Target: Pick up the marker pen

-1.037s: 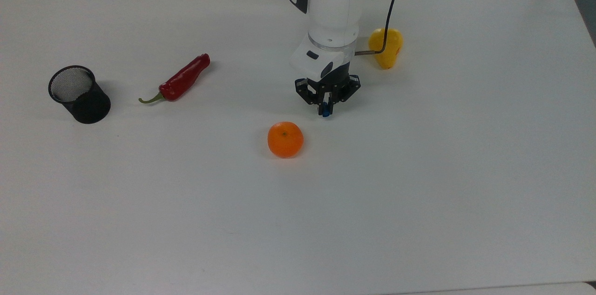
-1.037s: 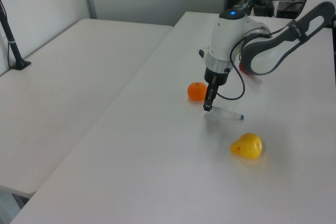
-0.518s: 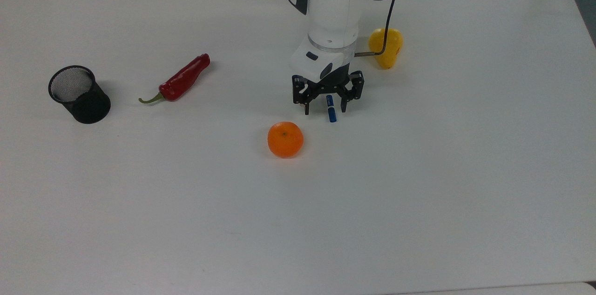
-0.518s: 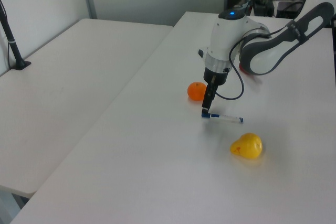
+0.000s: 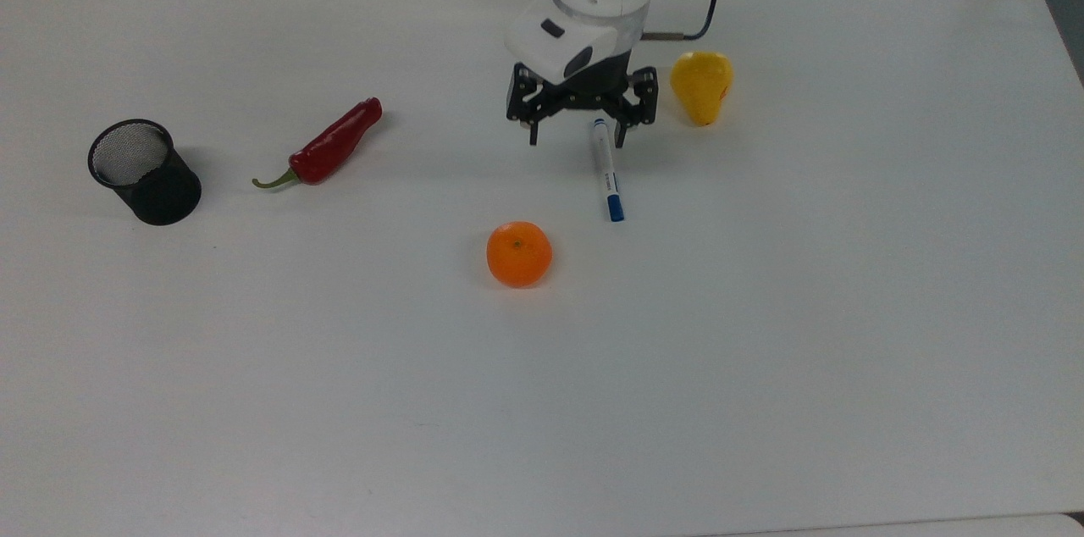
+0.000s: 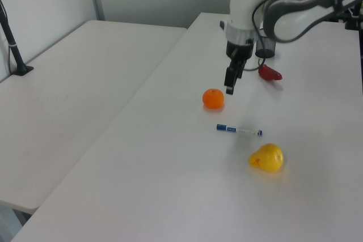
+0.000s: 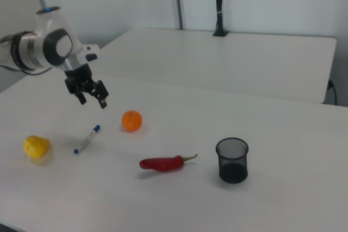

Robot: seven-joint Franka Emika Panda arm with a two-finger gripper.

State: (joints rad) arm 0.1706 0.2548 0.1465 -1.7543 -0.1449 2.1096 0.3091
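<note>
White tabletop (image 5: pixel 847 308) is carrying everything, with a second white table (image 6: pixel 68 83) standing beside it in the left view. The marker pen (image 5: pixel 607 169) is lying flat on the table, untouched, its blue cap pointing toward the top view's lower edge and its other end pointing toward the far edge where the arm is reaching in. The gripper (image 5: pixel 577 133) is hanging in the air above the pen's far end, its fingers spread wide and grasping nothing. An orange (image 5: pixel 519 254) is sitting near the pen's capped end, further from the far edge. A yellow pear (image 5: pixel 702 86) is resting just beside the gripper, on the top view's right. A red chili (image 5: pixel 326 145) is lying well apart toward the top view's left, and a black mesh cup (image 5: pixel 144 172) is standing upright nearer that left edge.
</note>
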